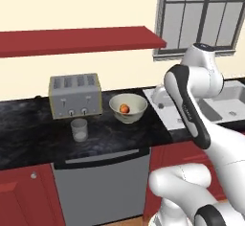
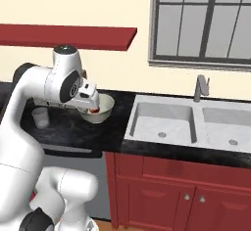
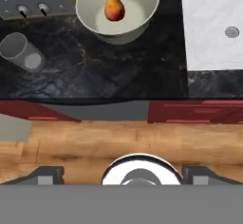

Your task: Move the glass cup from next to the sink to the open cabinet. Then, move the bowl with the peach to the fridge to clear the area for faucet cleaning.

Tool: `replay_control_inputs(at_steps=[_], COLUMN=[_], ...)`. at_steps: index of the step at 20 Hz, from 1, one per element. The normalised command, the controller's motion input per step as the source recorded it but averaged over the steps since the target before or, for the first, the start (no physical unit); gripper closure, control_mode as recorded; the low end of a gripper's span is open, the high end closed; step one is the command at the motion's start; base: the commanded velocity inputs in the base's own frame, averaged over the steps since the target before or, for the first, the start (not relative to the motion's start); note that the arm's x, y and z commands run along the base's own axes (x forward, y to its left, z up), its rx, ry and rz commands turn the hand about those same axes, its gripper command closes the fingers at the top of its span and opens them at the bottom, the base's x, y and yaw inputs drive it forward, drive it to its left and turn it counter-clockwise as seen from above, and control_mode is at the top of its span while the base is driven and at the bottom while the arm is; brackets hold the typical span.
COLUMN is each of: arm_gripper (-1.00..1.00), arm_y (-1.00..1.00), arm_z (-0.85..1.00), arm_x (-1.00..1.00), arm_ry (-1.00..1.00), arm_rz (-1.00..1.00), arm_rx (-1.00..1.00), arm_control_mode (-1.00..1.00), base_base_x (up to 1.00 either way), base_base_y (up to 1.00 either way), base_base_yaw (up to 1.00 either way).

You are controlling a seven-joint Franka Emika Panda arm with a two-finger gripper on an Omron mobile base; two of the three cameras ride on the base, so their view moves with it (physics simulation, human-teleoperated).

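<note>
Nothing is done yet: the cup [image 3: 20, 51] stands on the counter ahead-left of the gripper [image 3: 121, 173], whose jaws are spread and empty. The bowl [image 3: 118, 10] with the peach [image 3: 114, 9] sits ahead, untouched.

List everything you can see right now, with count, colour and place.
glass cup: 1, clear, counter in front of toaster
toaster: 1, grey, at back of counter
bowl: 1, cream-white, between toaster and sink
peach: 1, orange-red, inside bowl
sink: 1, white-grey, two basins
faucet: 1, grey, behind sink
shelves: 2, dark red, on wall
window: 1, grey frame
dishwasher: 1, grey, under counter
gripper: 1, fingers open, above floor
</note>
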Motion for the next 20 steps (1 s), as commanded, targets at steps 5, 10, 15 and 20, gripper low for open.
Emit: replay_control_inputs(at_steps=[5, 10, 15, 20], arm_gripper=[-1.0, -1.0, -1.0, -1.0], arm_y=[0.0, 0.0, 0.0, -0.04], arm_z=[0.0, 0.0, -0.02, -0.12], arm_x=[0.0, 0.0, 0.16, 0.6], arm_ry=[0.0, 0.0, 0.01, 0.03], arm_rz=[0.0, 0.0, -0.01, -0.01], arm_rx=[0.0, 0.0, 0.0, 0.0], arm_control_mode=[1.0, 1.0, -1.0, -1.0], base_base_x=[0.28, 0.42, 0.49, 0.0], base_base_y=[1.0, 0.52, 0.0, 0.0], base_base_yaw=[0.0, -0.01, -0.06, 0.0])
